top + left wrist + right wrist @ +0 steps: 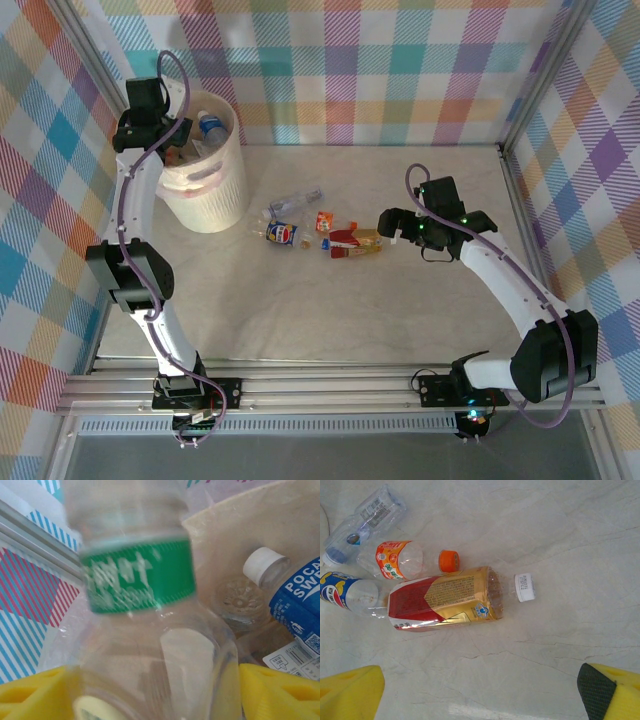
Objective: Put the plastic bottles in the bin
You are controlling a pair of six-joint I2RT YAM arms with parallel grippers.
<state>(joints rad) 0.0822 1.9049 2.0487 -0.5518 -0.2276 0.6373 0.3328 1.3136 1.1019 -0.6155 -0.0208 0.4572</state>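
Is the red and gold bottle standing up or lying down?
Lying down. The red and gold bottle rests on its side on the table, beside the orange-labelled bottle.

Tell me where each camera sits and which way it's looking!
Top camera: above, behind the arms, looking down on the pale marbled table, round whitish plastic bin, left hand and right hand.
Left wrist camera: on the left arm, looking into the bin past a blurry clear green-labelled plastic bottle; yellow fingers at the bottom corners.
Right wrist camera: on the right arm, looking down at a red-and-gold plastic bottle lying on the table; yellow fingers too.
Shared: top and right wrist both show that red-and-gold bottle.
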